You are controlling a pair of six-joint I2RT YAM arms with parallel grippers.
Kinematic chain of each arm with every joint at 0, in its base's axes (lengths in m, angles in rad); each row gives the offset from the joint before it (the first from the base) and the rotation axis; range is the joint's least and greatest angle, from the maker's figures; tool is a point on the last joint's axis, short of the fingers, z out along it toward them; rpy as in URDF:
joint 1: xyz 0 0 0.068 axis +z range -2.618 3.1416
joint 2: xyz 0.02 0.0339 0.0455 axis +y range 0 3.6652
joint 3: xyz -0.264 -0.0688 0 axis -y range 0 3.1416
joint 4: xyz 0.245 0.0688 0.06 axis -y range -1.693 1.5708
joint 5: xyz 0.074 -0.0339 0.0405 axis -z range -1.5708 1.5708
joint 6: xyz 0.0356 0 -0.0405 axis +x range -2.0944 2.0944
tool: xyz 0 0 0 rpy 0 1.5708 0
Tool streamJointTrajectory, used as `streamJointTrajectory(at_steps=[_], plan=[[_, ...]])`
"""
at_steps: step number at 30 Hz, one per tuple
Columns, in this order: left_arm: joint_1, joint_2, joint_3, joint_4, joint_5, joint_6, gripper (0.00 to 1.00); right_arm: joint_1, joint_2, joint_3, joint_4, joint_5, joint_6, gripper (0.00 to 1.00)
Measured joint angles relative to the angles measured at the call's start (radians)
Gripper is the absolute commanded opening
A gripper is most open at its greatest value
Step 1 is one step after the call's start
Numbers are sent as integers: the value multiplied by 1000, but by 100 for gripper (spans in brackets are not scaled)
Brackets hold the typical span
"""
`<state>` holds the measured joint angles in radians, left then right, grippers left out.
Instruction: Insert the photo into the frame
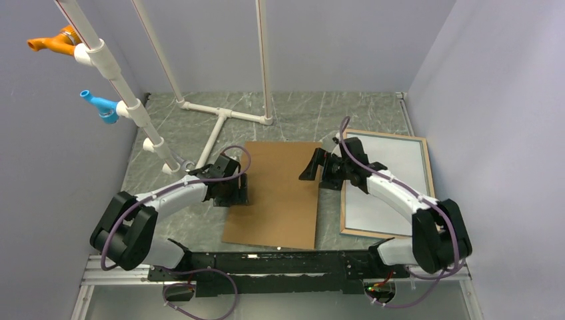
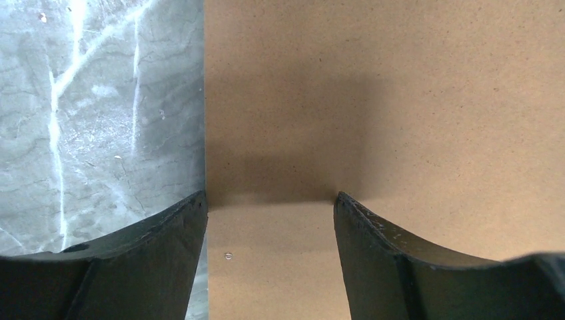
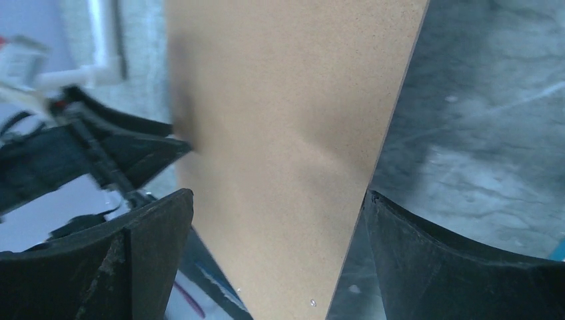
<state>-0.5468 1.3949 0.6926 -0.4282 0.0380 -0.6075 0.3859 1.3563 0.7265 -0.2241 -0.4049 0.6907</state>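
Left pincer [image 2: 270, 200], spread, straddles the brown board's [image 1: 280, 193] left edge, the right pincer [image 3: 280, 193] gapes above its right edge, and the frame [image 1: 386, 135] lies along the tabletop's [image 1: 300, 113] right edge.

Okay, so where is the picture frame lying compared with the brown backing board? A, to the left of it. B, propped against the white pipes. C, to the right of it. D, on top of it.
C: the top view shows the frame lying flat to the right of the brown backing board, with a strip of bare table between them.
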Motion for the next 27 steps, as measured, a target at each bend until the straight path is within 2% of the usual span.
streamJointTrajectory(at_steps=[7,9,16,22,27], plan=[[16,-48,-26,19,34,13,73,-1,-129,58,21,-84,54,98],[16,-74,-33,52,91,12,73,-2,-137,62,56,-111,77,98],[4,-150,-40,103,205,13,73,13,-138,111,103,-218,133,98],[5,-193,-44,146,267,11,74,42,-124,151,164,-237,207,98],[4,-303,-16,93,271,13,75,98,-75,226,238,-262,270,98]])
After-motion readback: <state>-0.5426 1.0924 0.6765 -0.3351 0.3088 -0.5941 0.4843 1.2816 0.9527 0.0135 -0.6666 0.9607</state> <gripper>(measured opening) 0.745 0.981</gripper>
